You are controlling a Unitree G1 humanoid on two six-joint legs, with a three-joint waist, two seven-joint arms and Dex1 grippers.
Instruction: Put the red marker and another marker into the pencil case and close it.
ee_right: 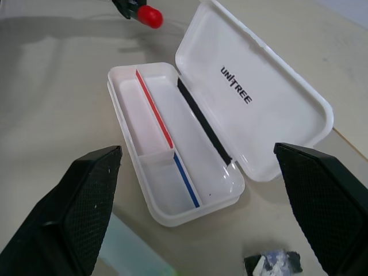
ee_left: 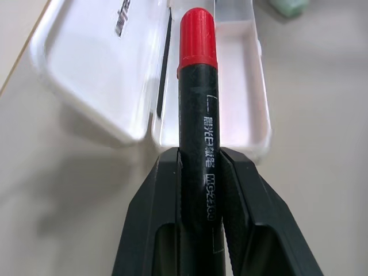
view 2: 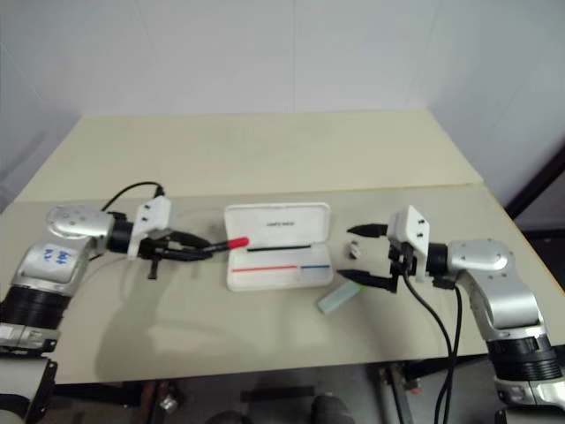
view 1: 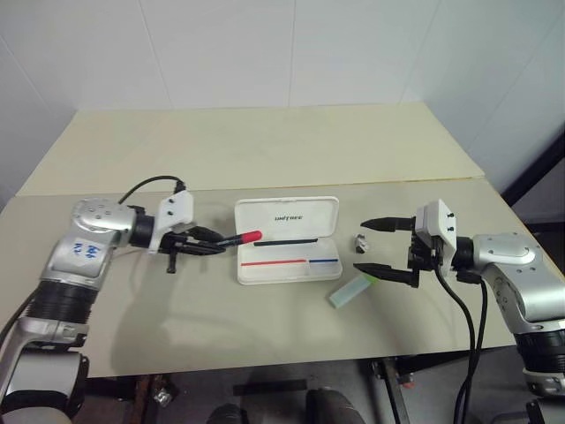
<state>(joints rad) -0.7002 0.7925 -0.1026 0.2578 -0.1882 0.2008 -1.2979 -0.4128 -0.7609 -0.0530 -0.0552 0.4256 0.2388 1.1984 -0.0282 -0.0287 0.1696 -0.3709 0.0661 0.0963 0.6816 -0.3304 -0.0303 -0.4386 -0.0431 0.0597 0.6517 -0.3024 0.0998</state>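
Pinched in the left pincer (view 1: 205, 240), the red marker (view 1: 238, 238) lies level, red end aimed right at the open pencil case (view 1: 287, 239) mid-frame. Right pincer (view 1: 385, 249) gapes wide above the green marker (view 1: 350, 291), lower right on the bench (view 1: 265, 146).

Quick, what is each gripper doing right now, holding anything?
Left gripper: closed on the red marker, beside the open pencil case.
Right gripper: wide open, holding nothing.
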